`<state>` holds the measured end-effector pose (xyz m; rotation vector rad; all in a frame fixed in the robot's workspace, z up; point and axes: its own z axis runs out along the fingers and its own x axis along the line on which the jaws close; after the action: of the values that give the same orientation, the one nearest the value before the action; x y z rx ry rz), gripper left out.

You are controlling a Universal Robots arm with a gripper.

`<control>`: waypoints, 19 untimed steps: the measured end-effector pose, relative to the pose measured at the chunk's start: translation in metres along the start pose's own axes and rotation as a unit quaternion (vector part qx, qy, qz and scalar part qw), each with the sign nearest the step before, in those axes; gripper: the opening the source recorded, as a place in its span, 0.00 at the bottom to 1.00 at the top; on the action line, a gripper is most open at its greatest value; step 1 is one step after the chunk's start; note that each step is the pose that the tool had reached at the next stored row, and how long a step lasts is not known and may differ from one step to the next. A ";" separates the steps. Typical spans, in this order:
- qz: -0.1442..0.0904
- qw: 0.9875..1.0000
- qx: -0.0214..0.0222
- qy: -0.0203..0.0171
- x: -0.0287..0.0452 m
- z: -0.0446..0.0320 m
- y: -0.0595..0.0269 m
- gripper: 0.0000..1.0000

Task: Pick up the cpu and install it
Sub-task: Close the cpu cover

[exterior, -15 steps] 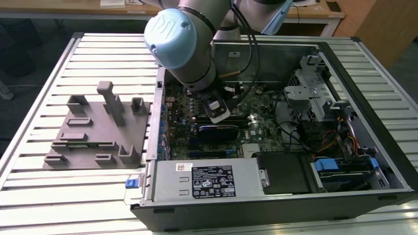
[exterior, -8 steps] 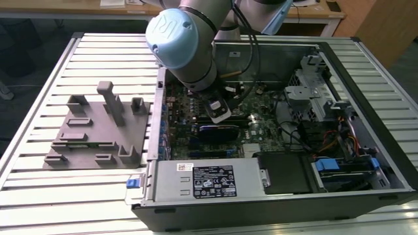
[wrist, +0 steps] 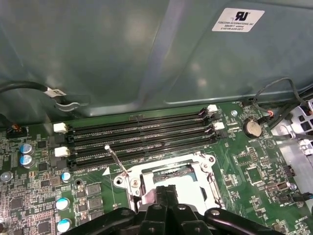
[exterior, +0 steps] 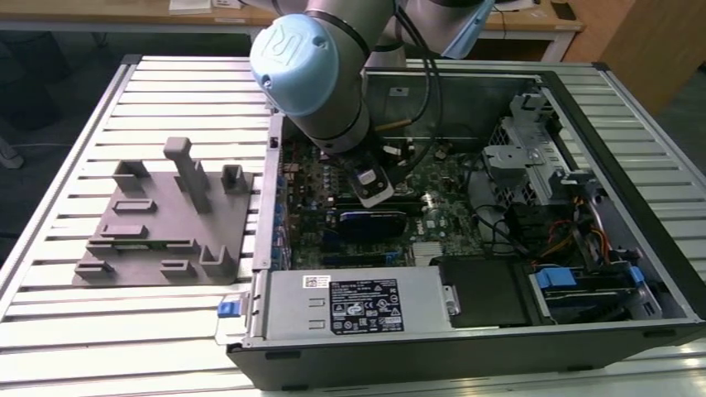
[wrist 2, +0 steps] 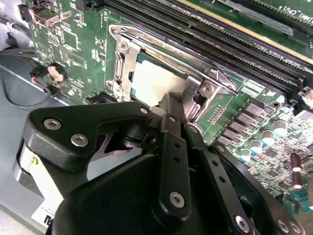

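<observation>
gripper: the gripper (wrist 2: pixel 171 105) is down inside the open computer case, its fingers pulled together into one narrow tip. As far as I can see there's nothing pinched between them.

cpu: the cpu (wrist 2: pixel 149 81) is right at the tip and just beyond it. It lies flat with the silvery top up, and it's not being carried. I can't tell if the tip actually touches its near edge or just hangs over it.

why the closed tip: my guess is that closed fingers make a slim point that fits inside the frame opening. That would be handy for pressing or nudging a chip that's already been dropped in.

socket frame: the metal socket frame (wrist 2: pixel 119 68) wraps around the cpu on all sides, so the chip looks to be sitting in its seat.

lever: a thin wire lever (wrist: pixel 115 157) sticks up beside the socket, close to the gripper. It looks unlatched, so I'd say the chip isn't locked down yet.

memory slots: the long dark memory slots (wrist: pixel 137 134) run past the far side of the socket from the gripper, and they look empty.

case: the case (exterior: pixel 617 331) lies on its side with the panel off, which is why the arm can reach straight down.

fixture: the grey fixture (exterior: pixel 165 223) sits outside the case on the slatted worktop (exterior: pixel 66 331), well apart from the gripper. I don't see a chip on it.

progress: pickup looks done and placing mostly done.
</observation>
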<state>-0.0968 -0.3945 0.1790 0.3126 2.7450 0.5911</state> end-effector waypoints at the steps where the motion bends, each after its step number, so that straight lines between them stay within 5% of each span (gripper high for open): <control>1: 0.000 1.000 0.000 0.000 -0.0003 -0.0006 0.0005 0.11; 19: 0.001 1.000 -0.001 0.001 -0.0059 -0.0096 0.0055 0.11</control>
<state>-0.0938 -0.3947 0.1912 0.3135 2.7450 0.5957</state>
